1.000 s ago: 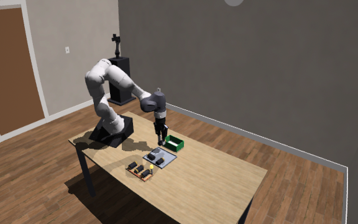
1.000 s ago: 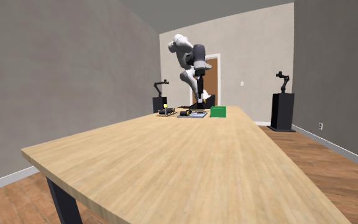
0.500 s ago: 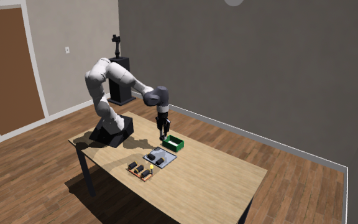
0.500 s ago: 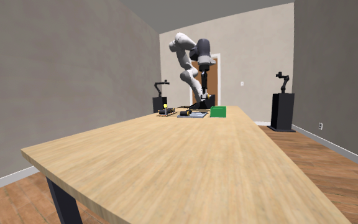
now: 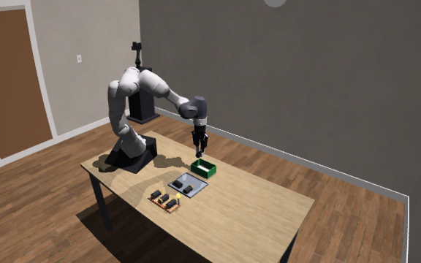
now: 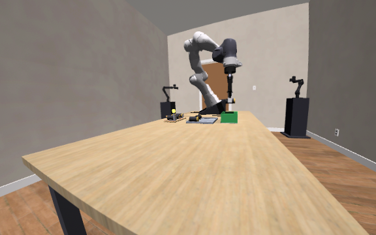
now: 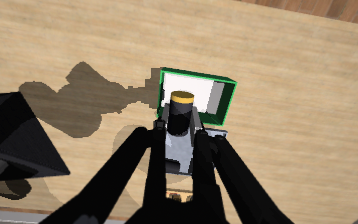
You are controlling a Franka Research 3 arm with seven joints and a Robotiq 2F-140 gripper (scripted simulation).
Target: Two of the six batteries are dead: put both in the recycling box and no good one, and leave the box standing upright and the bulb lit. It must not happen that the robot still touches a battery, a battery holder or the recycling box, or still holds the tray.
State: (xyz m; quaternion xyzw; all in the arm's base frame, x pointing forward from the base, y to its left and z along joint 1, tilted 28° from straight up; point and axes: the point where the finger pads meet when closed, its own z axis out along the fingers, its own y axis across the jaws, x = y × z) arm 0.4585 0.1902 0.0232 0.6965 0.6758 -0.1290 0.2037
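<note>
My gripper [image 5: 199,155] [image 6: 230,100] [image 7: 179,112] is shut on a black battery with a gold end [image 7: 181,114], held above the green box's near side in the wrist view. The green recycling box [image 5: 199,172] [image 6: 229,117] [image 7: 227,100] stands upright; no battery shows on the visible part of its white floor. Two batteries [image 5: 177,183] [image 5: 188,189] lie on the grey tray [image 5: 196,184] [image 6: 209,120]. Three batteries [image 5: 156,193] [image 5: 163,198] [image 5: 171,204] sit in the holder [image 5: 175,208]. The bulb [image 5: 178,196] [image 6: 173,111] beside them glows yellow.
The wooden table [image 5: 240,204] [image 6: 188,163] carries everything. The tray lies between the box and the holder. The arm's dark base [image 5: 148,153] stands at the table's far left end in the top view. The box is close to the table's back edge there.
</note>
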